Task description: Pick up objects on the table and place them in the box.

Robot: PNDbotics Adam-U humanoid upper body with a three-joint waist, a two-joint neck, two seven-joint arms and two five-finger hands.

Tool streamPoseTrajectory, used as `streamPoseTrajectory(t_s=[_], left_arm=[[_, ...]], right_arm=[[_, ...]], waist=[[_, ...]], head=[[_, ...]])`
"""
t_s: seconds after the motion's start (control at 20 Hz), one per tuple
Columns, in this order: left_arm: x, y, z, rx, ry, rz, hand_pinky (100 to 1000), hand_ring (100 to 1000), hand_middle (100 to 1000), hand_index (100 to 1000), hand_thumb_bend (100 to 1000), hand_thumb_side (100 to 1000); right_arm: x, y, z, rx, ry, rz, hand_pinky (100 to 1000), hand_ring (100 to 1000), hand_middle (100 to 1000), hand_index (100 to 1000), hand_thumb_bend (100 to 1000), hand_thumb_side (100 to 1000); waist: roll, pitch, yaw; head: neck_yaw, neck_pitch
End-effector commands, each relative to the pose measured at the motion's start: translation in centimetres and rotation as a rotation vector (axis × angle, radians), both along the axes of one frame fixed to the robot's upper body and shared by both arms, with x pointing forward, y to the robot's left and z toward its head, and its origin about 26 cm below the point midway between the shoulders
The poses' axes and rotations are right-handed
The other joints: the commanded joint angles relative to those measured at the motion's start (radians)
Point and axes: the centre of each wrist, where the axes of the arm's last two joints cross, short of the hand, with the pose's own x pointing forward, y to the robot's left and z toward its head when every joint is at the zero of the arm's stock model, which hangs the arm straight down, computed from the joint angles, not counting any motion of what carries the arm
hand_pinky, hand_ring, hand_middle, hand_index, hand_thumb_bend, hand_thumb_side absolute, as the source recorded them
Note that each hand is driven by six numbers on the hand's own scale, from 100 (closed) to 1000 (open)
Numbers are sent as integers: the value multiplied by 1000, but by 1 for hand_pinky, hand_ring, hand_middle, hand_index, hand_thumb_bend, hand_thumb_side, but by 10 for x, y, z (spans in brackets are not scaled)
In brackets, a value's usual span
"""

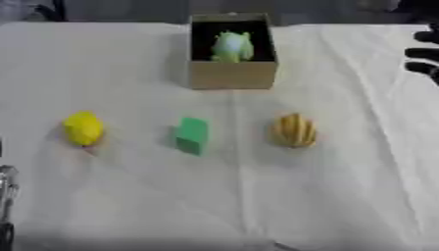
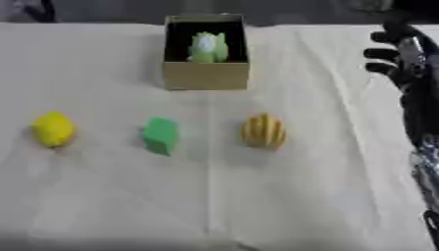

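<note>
Surface [image 1: 129,206]: covered with a white cloth that has some folds; it fills almost the whole view.
Box [image 1: 232,74]: brown cardboard, open at the top, dark inside, standing at 12 o'clock on the surface.
Inside the box: a pale green object [image 1: 231,46] with a lighter middle; its exact shape I cannot tell.
Yellow object [image 1: 83,128]: rounded, like a lemon, at 9 o'clock, well apart from the box.
Green block [image 1: 192,136]: in the centre, between the yellow object and the ribbed one, slightly tilted.
Ribbed object [image 1: 294,130]: yellow-orange, oval, at 3 o'clock from the block.
Right hand [image 2: 396,54]: black, at 2 o'clock near the right edge, over the cloth, fingers spread and relaxed, holding nothing, apart from the box.
Left hand: only a small silver and black part shows at the lower left edge; its state I cannot tell.
Writing: no label or brand is readable on the box or the objects.
</note>
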Motion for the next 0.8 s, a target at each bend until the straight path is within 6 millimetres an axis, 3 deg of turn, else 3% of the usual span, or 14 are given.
streamPoseTrajectory(t_s=[0.05,0.3,0.55,0.8], left_arm=[[-2,1,7,8,-26,0,895,740,760,868,360,615],[-2,1,8,16,-26,0,895,740,761,869,359,615],[-2,3,8,26,-25,2,896,740,761,869,356,617],[-2,3,9,33,-25,-4,896,740,762,869,354,618]], right_arm=[[0,-2,13,-40,-43,6,773,779,787,825,100,862],[1,-13,31,-227,-66,7,781,784,788,826,100,819],[-4,-31,50,-624,-2,-3,798,796,788,826,100,795],[-7,-39,70,-906,84,44,809,807,787,825,100,803]], waist=[[0,-10,1],[-4,-10,3],[-13,-7,0],[-23,-3,0]], head=[[-2,5],[-3,5],[-2,5],[-4,5]])
